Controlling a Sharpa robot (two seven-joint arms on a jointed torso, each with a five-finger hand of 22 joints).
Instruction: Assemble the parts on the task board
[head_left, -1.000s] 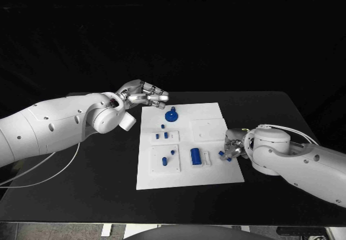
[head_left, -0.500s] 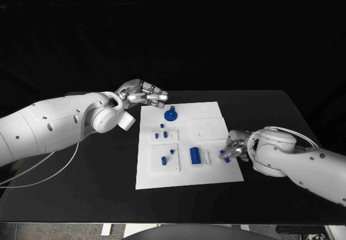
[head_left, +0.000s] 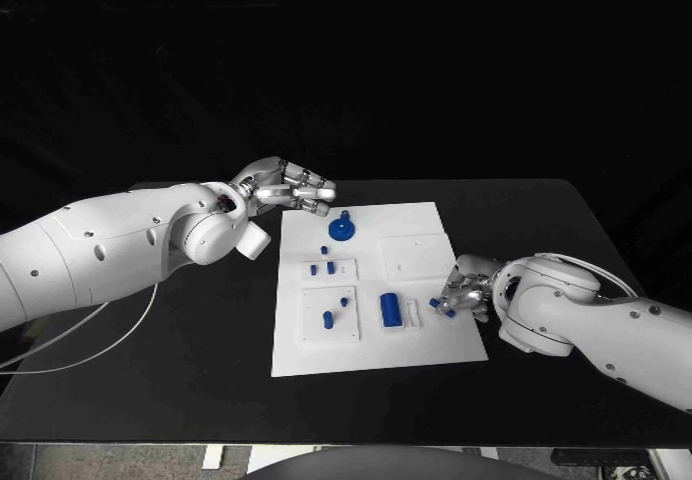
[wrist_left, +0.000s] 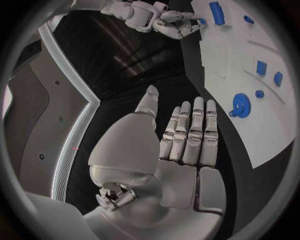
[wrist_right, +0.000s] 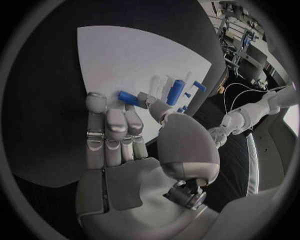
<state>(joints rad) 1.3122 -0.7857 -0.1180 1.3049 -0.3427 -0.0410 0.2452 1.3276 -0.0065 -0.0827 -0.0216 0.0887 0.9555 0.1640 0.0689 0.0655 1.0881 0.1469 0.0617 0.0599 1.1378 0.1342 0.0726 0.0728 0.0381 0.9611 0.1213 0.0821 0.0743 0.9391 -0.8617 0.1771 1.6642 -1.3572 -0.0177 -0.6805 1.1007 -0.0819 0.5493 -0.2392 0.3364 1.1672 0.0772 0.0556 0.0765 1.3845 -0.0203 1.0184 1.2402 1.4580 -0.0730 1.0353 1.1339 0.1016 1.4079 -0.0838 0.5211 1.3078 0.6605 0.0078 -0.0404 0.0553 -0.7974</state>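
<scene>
The right robot hand (head_left: 459, 296) pinches a small blue peg (wrist_right: 129, 97) between thumb and fingertip at the right edge of the white task board (head_left: 433, 345), just beside the large blue cylinder (head_left: 389, 311) and the white bracket (head_left: 415, 316) next to it. The grip looks chosen to carry the peg level toward a seat on the board, and the remaining fingers lie bent alongside, clear of the part.

The left robot hand (head_left: 289, 188) hangs over the black desk (head_left: 188, 330) at the board's far left corner, its fingers curled in on nothing; it appears to be parked out of the working arm's way. Near it on the board sits a round blue knob (head_left: 342, 230), with a small blue stud (head_left: 343, 215) just beyond it.

Other parts are in place: two short blue pegs (head_left: 323, 269) stand in a raised white block, and two more blue pieces (head_left: 338, 310) sit in a larger block (head_left: 320, 335) nearer the robot. A blank raised square (head_left: 415, 258) lies between the knob and the right hand.

The cylinder and bracket stand closest to the held peg and would likely be the first things brushed if the hand swings inward. The rest of the board's right margin offers open approach.
</scene>
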